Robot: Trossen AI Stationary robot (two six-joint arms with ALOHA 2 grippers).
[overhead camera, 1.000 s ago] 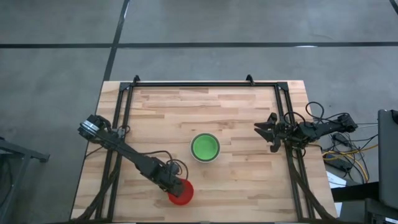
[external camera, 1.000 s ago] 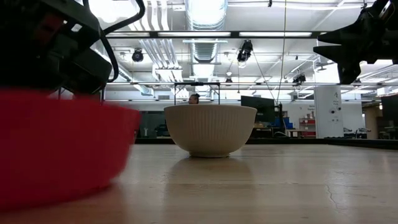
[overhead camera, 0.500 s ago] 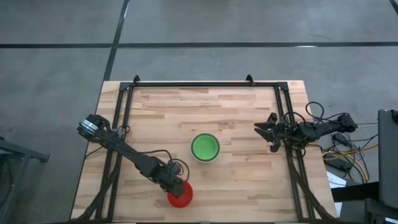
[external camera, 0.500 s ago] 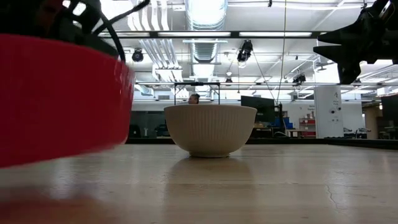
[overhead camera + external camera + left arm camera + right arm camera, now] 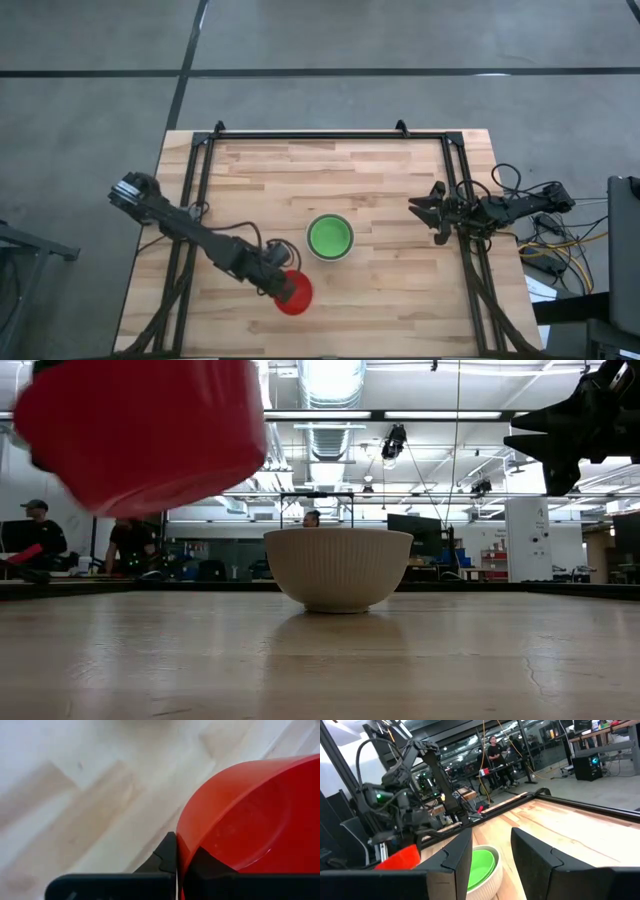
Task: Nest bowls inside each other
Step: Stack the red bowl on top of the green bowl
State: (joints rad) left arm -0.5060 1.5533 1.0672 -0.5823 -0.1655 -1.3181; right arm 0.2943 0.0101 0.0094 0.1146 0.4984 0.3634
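Note:
A red bowl (image 5: 294, 293) hangs above the table's near left part, tilted, with my left gripper (image 5: 277, 283) shut on its rim; in the low view the red bowl (image 5: 140, 430) is well clear of the wood. An off-white ribbed bowl (image 5: 338, 568) stands on its base at mid-table, with a green bowl (image 5: 329, 236) nested inside. My right gripper (image 5: 432, 212) waits open at the table's right side, above the surface, holding nothing. My left gripper pinches the red bowl's rim (image 5: 181, 845) on the side toward the table's left, one finger (image 5: 205, 862) inside the bowl and one finger (image 5: 167, 856) outside. The fingers slant down from the left. The bowl is lifted clear and tilted.
Black frame rails (image 5: 200, 190) run along the left, far and right sides of the wooden table. Cables (image 5: 555, 240) lie beyond the right edge. People (image 5: 40, 535) sit at desks in the room behind. Bare wood lies between the red bowl and the off-white bowl.
My left gripper has risen and gone a little toward the far edge with the red bowl. The bowl, which sat on the table a second ago, is now lifted clear and tipped.

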